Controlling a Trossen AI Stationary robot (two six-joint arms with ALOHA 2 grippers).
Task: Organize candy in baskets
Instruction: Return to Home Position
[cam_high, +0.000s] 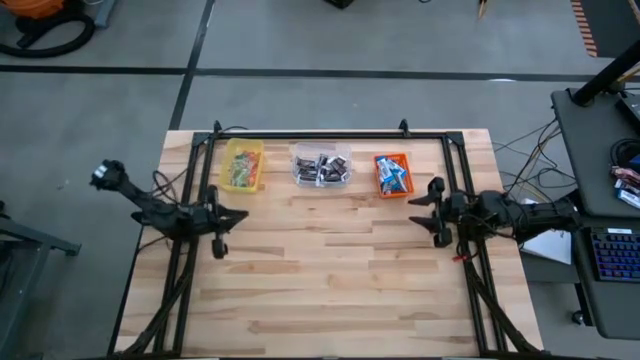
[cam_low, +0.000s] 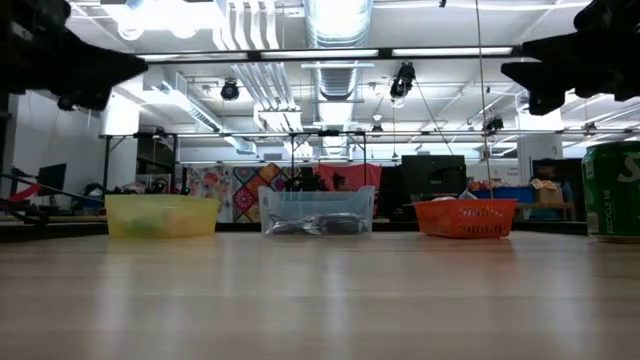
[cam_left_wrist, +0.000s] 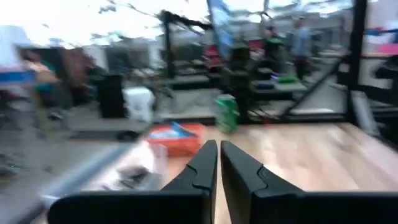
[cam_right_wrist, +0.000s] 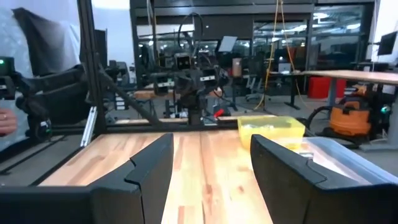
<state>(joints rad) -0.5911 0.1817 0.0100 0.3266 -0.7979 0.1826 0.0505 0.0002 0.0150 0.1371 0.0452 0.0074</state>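
Left gripper (cam_high: 240, 213) is hanging almost pinched together, empty, mid-left of the frame, while right gripper (cam_high: 428, 213) is about half open, empty, mid-right, both below the clear basket (cam_high: 321, 147).

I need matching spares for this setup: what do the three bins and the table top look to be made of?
Yellow bin: probably translucent plastic; greenish candy shows dimly through the wall. Clear bin: transparent glossy plastic, with dark candy visible through it. Orange bin: likely plastic, its wall seemingly slotted like mesh. Table top: wood in glued strips, visible grain, slight sheen.
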